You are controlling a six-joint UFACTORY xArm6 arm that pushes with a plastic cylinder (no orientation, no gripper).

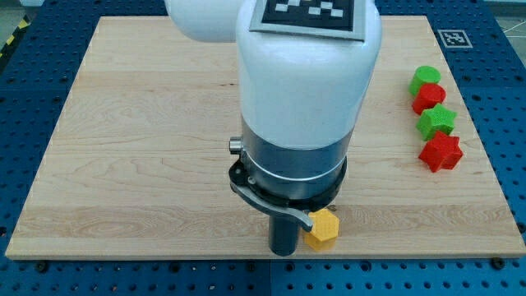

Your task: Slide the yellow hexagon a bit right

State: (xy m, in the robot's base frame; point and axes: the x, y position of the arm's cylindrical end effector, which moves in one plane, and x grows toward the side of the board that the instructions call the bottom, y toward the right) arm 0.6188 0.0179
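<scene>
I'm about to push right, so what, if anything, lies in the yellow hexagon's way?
Nothing visible. My tip sits just left of the yellow hexagon, and the board to its right is bare; the red and green blocks sit far up the right edge.

The pale wooden bench carries five blocks. A yellow hexagon lies just right of my tip. Far to its upper right sit a green cylinder, red cylinder, green star and red star.
</scene>
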